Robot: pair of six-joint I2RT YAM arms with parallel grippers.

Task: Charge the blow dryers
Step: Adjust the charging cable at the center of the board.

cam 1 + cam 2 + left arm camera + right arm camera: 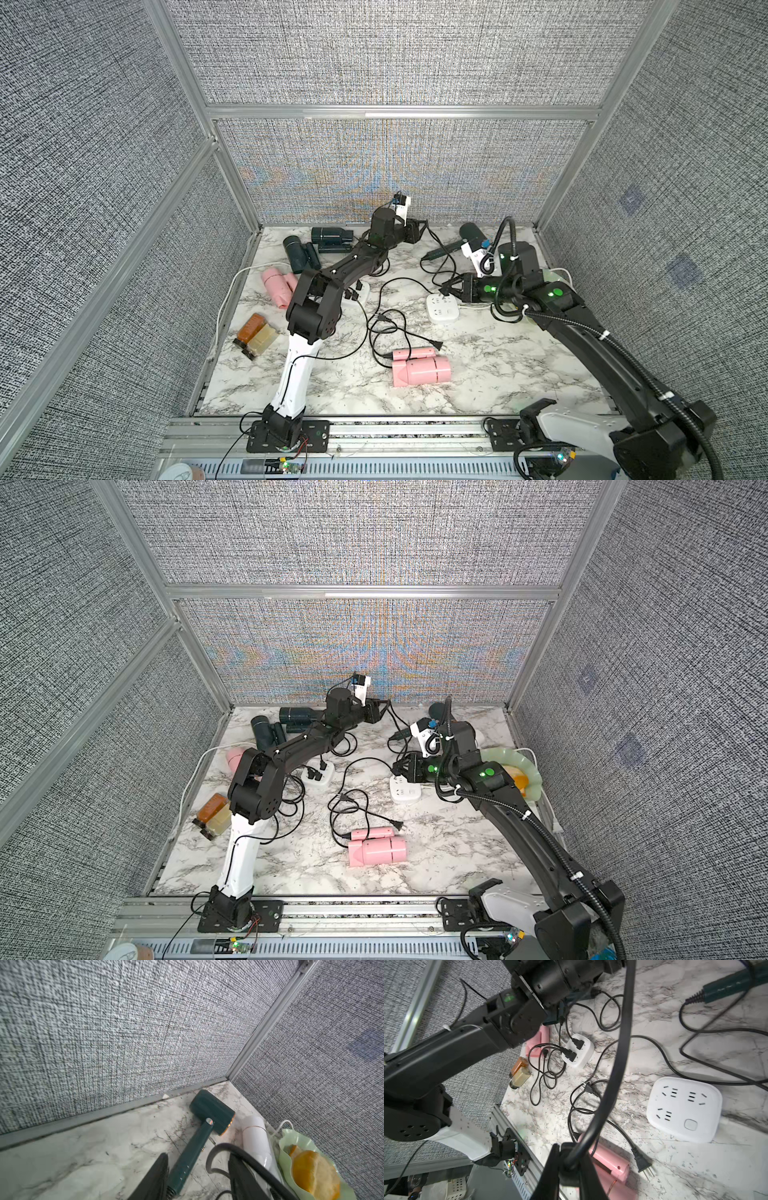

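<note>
My right gripper is shut on a black plug just above a white power strip with bare sockets; the plug's cord rises toward my left gripper. That one is open at the back, the cord draped over one finger, with the dark green dryer lying below its jaws. A white dryer lies beside the green one. Two teal-black dryers lie at the back left. One pink dryer is at the left, another near the front.
A second white strip under my left arm has several plugs in it. Loose plugs and tangled cords lie mid-table. An amber bottle sits at the left edge. A green dish with an orange fruit stands at the right wall.
</note>
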